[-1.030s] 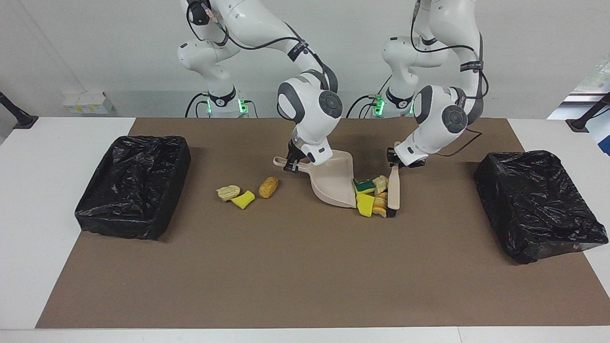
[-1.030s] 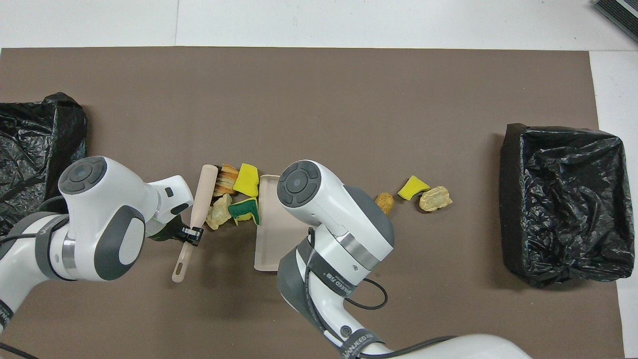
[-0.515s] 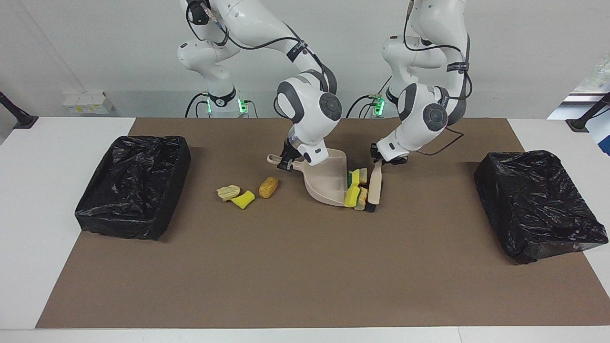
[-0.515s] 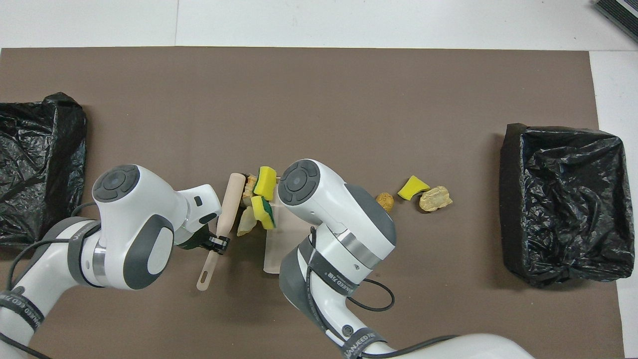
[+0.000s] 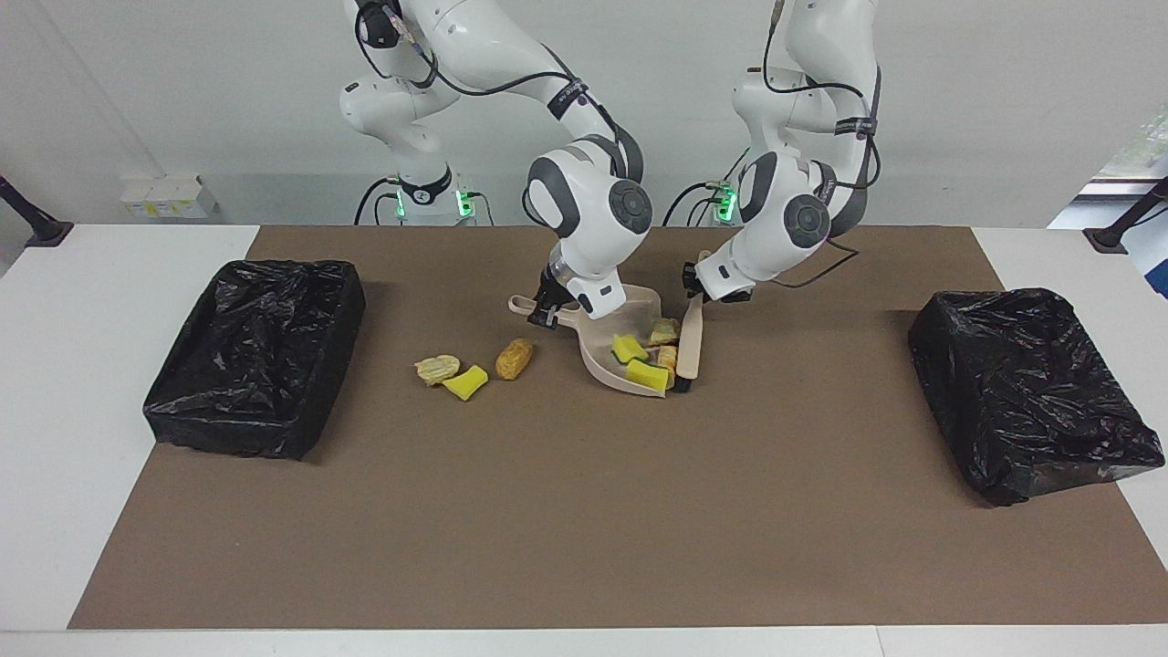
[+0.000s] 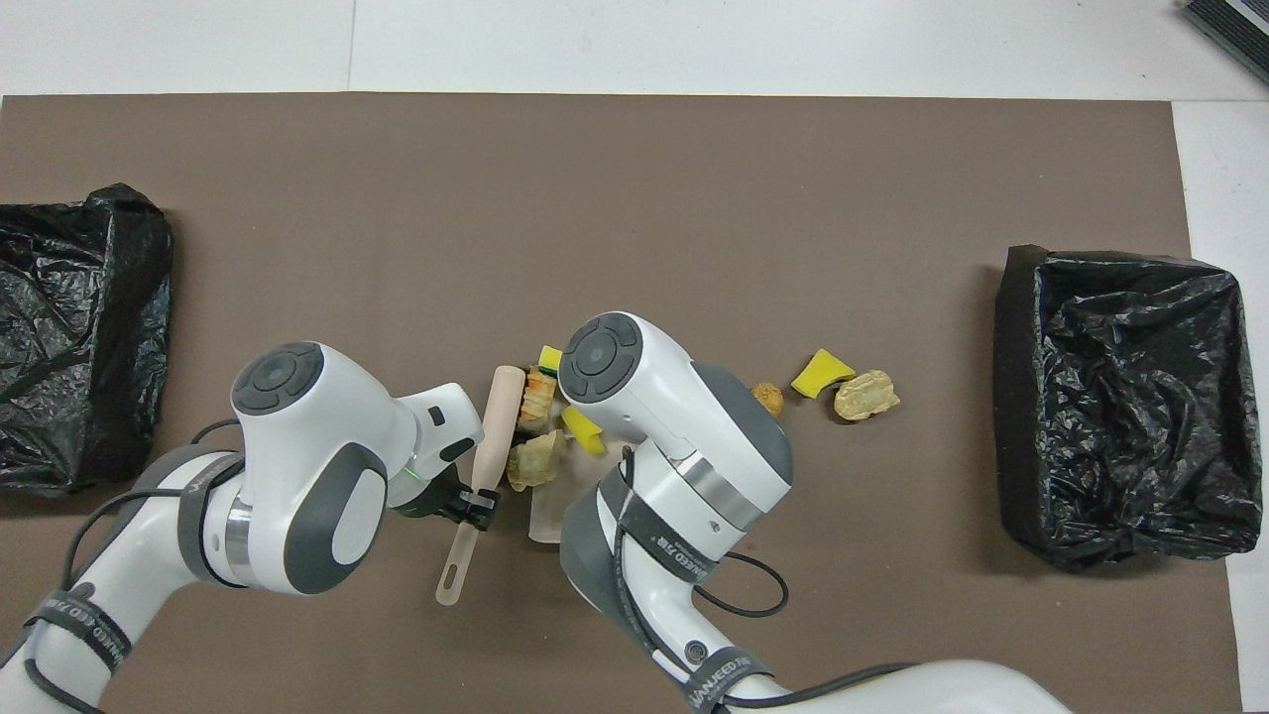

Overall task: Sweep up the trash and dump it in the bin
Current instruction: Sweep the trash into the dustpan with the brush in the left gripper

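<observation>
My right gripper (image 5: 547, 313) is shut on the handle of the beige dustpan (image 5: 613, 363), whose mouth rests on the brown mat; in the overhead view my arm hides this gripper. My left gripper (image 5: 696, 290) (image 6: 478, 502) is shut on the beige brush (image 5: 691, 342) (image 6: 494, 426), which stands at the pan's mouth. Several pieces of trash lie in the pan against the brush: a yellow sponge bit (image 5: 628, 347), a green-topped sponge (image 5: 646, 372) and bread pieces (image 5: 663, 329) (image 6: 536, 462). Three more scraps lie loose toward the right arm's end: a brown piece (image 5: 515, 358) (image 6: 765, 398), a yellow bit (image 5: 466, 382) (image 6: 821, 371) and a tan piece (image 5: 438, 368) (image 6: 866, 395).
Two black bag-lined bins stand on the mat, one at the right arm's end (image 5: 246, 433) (image 6: 1021, 397) and one at the left arm's end (image 5: 1022, 456) (image 6: 149, 297). White table shows around the mat's edges.
The left gripper has carried the brush toward the right arm's end, pushing the scraps off the mat into the dustpan. The dustpan has shifted slightly the same way.
</observation>
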{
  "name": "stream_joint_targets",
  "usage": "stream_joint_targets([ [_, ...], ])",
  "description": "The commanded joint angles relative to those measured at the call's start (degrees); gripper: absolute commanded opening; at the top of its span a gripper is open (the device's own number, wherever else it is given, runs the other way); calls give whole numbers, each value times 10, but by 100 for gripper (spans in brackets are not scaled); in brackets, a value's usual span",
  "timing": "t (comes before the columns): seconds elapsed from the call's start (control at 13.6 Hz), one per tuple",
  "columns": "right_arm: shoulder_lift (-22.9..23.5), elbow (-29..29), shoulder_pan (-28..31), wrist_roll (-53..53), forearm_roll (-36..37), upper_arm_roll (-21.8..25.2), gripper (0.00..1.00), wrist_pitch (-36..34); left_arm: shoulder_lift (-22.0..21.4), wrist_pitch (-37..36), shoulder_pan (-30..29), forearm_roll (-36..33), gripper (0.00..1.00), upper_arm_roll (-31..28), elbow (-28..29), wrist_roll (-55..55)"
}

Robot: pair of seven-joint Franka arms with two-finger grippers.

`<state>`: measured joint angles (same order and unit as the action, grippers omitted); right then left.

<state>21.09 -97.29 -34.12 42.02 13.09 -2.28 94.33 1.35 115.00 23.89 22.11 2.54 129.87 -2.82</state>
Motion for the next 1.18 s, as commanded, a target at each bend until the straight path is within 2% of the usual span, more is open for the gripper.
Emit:
stream_joint_targets([
  [0.0, -1, -4, 16, 9, -7, -4, 0, 4, -21, -27, 29, 14, 0, -7, -6, 29],
  [0.22, -3, -4, 29, 31, -30, -4, 0, 24, -30, -52, 24, 14, 0, -8, -20, 32],
  [0.52, -14, -29, 52, 76, -57, -4, 0, 94, -34, -60, 19, 30, 0, -14, -26, 36],
  [0.66, -24, -54, 61, 102, -61, -4, 0, 126, -45, -78, -20, 20, 0, -15, -35, 32],
  [0.96, -35, -72, 88, 159, -61, -4, 0, 151, -46, -138, -81, -56, 0, -15, -95, 29],
  [1.1, -46, -67, 103, 187, -61, -4, 0, 148, -43, -136, -102, -78, 0, -15, -108, 26],
])
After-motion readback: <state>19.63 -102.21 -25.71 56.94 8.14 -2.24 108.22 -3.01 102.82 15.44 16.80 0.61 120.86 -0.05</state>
